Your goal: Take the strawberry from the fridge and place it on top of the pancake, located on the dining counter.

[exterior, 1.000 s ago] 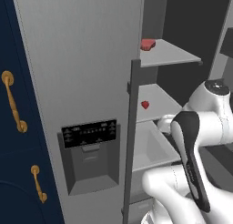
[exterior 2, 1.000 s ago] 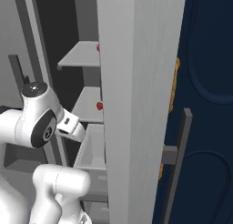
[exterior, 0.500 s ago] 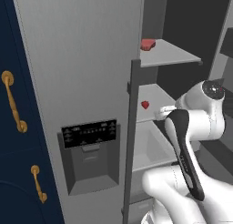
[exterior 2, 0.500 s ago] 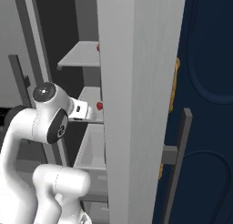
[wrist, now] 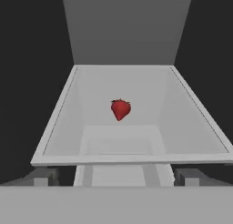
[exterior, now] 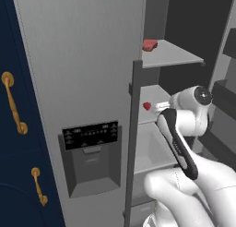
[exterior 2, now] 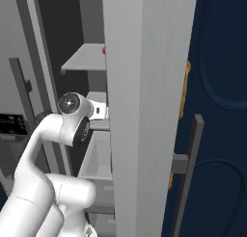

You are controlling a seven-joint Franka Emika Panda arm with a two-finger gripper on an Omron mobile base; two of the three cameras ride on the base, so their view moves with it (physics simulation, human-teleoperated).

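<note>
The strawberry (wrist: 120,109) lies small and bright red on the grey middle shelf (wrist: 191,127) of the fridge (exterior: 87,60), whose right side stands open. From the left base camera the strawberry (exterior: 147,106) sits just left of my gripper (exterior: 157,105). My gripper (wrist: 117,177) is open and empty, level with the shelf's front edge and short of the berry, with one fingertip (wrist: 43,176) low on each side. My hand (exterior 2: 99,111) reaches in past the closed door's edge. The pancake and the dining counter are out of view.
A larger, flatter red lump (exterior: 149,45) rests on the upper shelf (exterior: 173,55). The closed fridge door carries a dark bar handle (exterior: 132,143) and a dispenser recess (exterior: 91,157). Navy cabinets with gold handles (exterior: 13,110) stand at the left; a white bin (exterior: 154,145) sits below.
My arm has lifted and swung the hand up and into the fridge toward the middle shelf, bringing it close beside the strawberry. The jaws have stayed open.
</note>
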